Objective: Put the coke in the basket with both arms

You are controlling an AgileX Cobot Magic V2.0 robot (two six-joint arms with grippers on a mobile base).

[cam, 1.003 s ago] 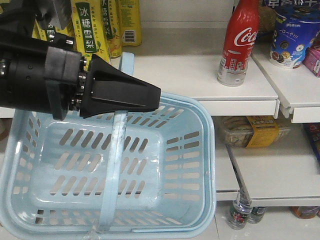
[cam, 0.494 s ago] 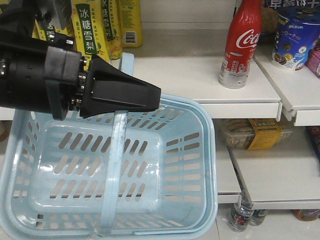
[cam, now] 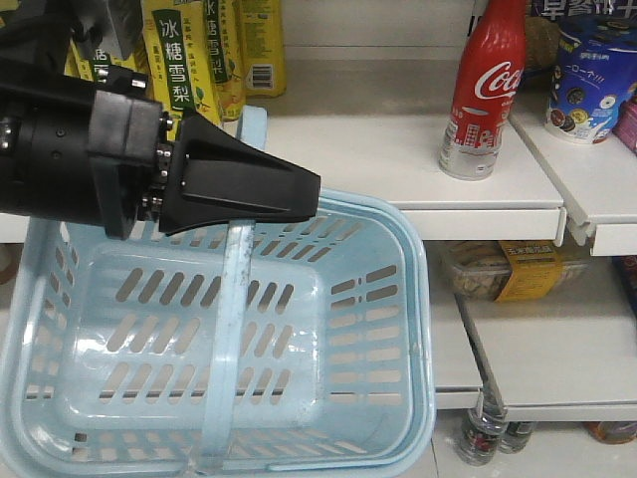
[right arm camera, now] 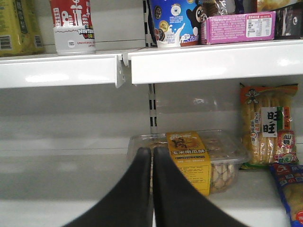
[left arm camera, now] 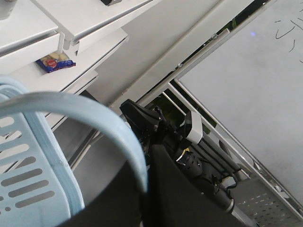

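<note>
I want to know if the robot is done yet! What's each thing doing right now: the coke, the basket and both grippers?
coke: upright on the shelf, nothing touching it.
basket: empty, handle raised.
left gripper: shut, lying across the basket's handle; grip hidden.
right gripper: shut, holding nothing.

Coke (cam: pixel 482 90) on shelf (cam: pixel 378 149) behind basket (cam: pixel 422 329), off its right rear corner. Yellow bottles (cam: pixel 184 55) behind basket, left. Snack box (cam: pixel 508 269) on lower shelf (cam: pixel 557 349), right of basket. Left gripper (cam: pixel 314 194) above basket, across handle (cam: pixel 231 329).
</note>
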